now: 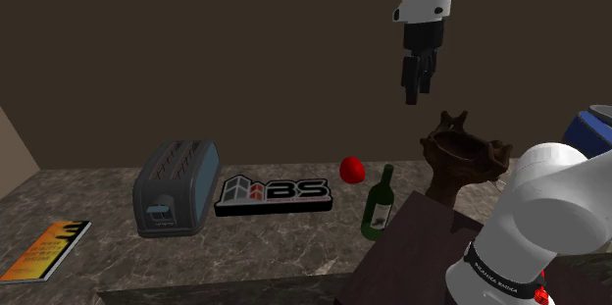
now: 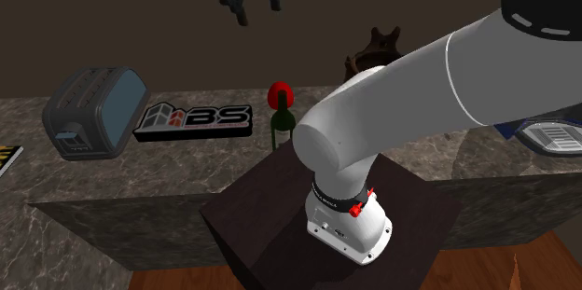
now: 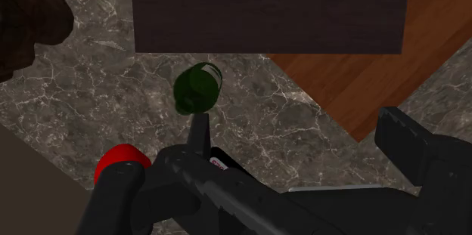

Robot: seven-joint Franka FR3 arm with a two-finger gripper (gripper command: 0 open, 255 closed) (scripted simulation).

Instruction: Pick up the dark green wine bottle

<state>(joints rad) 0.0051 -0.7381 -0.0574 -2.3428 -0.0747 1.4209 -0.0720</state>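
Observation:
The dark green wine bottle stands upright on the marble counter, near the corner of my dark stand. In the second exterior view the bottle is partly hidden behind my arm. My black gripper hangs high above the counter, above the bottle and a little toward the shoulder view's right, fingers open and holding nothing. The second exterior view has the gripper near the top edge. The wrist view looks down on the bottle, far below the gripper.
A red ball lies just behind the bottle. A "BS" sign, a grey toaster and a book lie toward the shoulder view's left. A brown carved bowl and a blue object stand at its right.

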